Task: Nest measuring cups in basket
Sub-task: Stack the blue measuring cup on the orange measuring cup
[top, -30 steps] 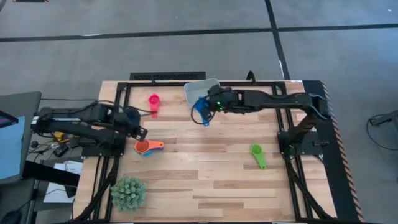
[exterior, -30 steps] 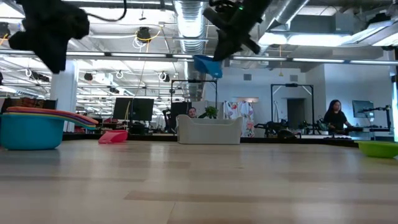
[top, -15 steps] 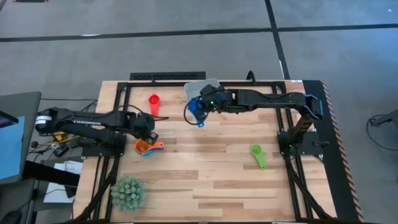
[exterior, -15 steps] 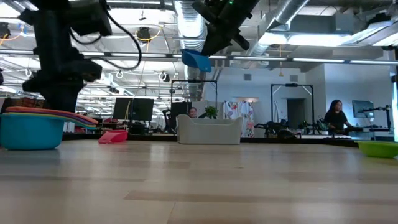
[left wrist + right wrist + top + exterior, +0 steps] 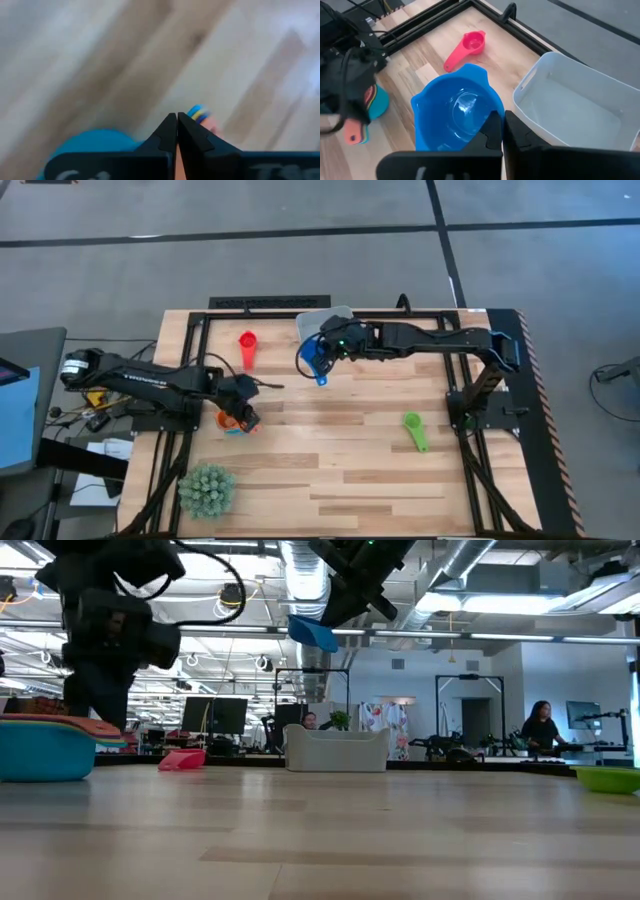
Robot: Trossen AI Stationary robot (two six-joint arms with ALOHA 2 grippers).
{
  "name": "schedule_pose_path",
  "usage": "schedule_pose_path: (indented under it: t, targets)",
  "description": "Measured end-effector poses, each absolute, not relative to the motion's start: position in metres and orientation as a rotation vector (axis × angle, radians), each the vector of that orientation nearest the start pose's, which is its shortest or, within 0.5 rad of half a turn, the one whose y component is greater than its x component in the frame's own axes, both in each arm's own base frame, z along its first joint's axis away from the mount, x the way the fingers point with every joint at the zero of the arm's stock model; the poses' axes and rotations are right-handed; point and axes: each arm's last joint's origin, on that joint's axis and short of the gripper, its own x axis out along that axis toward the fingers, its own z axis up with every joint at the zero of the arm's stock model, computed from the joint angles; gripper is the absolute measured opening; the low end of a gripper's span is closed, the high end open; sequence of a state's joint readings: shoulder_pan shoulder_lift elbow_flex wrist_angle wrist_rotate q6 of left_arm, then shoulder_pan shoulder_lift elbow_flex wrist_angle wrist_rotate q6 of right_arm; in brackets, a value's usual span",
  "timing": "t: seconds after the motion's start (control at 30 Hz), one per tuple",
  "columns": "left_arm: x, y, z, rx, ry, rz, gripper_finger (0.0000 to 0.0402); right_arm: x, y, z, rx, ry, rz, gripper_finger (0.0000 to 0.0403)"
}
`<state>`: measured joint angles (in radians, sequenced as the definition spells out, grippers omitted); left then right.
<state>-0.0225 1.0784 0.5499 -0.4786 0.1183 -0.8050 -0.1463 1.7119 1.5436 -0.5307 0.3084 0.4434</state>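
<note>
My right gripper [image 5: 502,131] is shut on a blue measuring cup [image 5: 455,112], high over the table [image 5: 315,635] and just left of the pale basket [image 5: 325,323], which stands at the far edge. My left gripper [image 5: 177,131] is shut and low over a stack of nested cups [image 5: 234,423], whose teal bowl [image 5: 45,750] rests on the table. The stack's handle ends [image 5: 198,112] show just past the fingertips. A red cup [image 5: 247,348] sits open side up at far left. A green cup [image 5: 414,428] lies at right. My right gripper pinches the blue cup at the side of its bowl nearest the wrist [image 5: 487,117]; the fingers hide the exact spot. The fingers slant down toward the table's left. The cup is lifted clear and tilted [image 5: 315,635]. My left gripper's shut fingers stand over the stack's handles [image 5: 100,728] from above; I cannot tell whether they touch.
A spiky green ball-shaped plant [image 5: 206,488] sits near the near left corner. Black frame rails [image 5: 200,340] run along the table's left, far and right sides. Bare wood lies in the middle and near parts [image 5: 330,470]. People show in the room beyond [image 5: 540,730].
My left gripper has swung toward the table's right and near edge and come down onto the stack of nested cups, covering its handles. My right gripper has carried the blue cup a little toward the table's left, still held high.
</note>
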Motion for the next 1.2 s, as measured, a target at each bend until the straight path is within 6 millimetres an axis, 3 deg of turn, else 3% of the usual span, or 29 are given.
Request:
schedule_pose_path:
  t: [0.2, 0.4, 0.53, 0.63, 0.87, 1.2]
  targets:
    - [0.186, -0.032, 0.188, -0.825, 1.009, 0.228, 0.0000, 0.377, -0.064, 0.322, 0.365, 0.586, -0.571, 0.0005]
    - [0.178, -0.039, 0.228, -0.833, 0.857, 0.289, 0.0000, 0.384, -0.060, 0.320, 0.385, 0.564, -0.513, 0.0005]
    - [0.161, -0.038, 0.256, -0.841, 0.807, 0.382, 0.0000, 0.394, -0.060, 0.318, 0.474, 0.498, -0.505, 0.0005]
    - [0.141, -0.039, 0.264, -0.821, 0.886, 0.456, 0.0000, 0.399, -0.060, 0.307, 0.518, 0.525, -0.497, 0.0005]
    - [0.117, -0.046, 0.252, -0.878, 1.216, 0.521, 0.0000, 0.430, -0.050, 0.303, 0.545, 0.505, -0.437, 0.0005]
    - [0.113, -0.045, 0.232, -0.860, 1.325, 0.761, 0.0000, 0.484, -0.035, 0.281, 0.606, 0.547, -0.322, 0.0005]
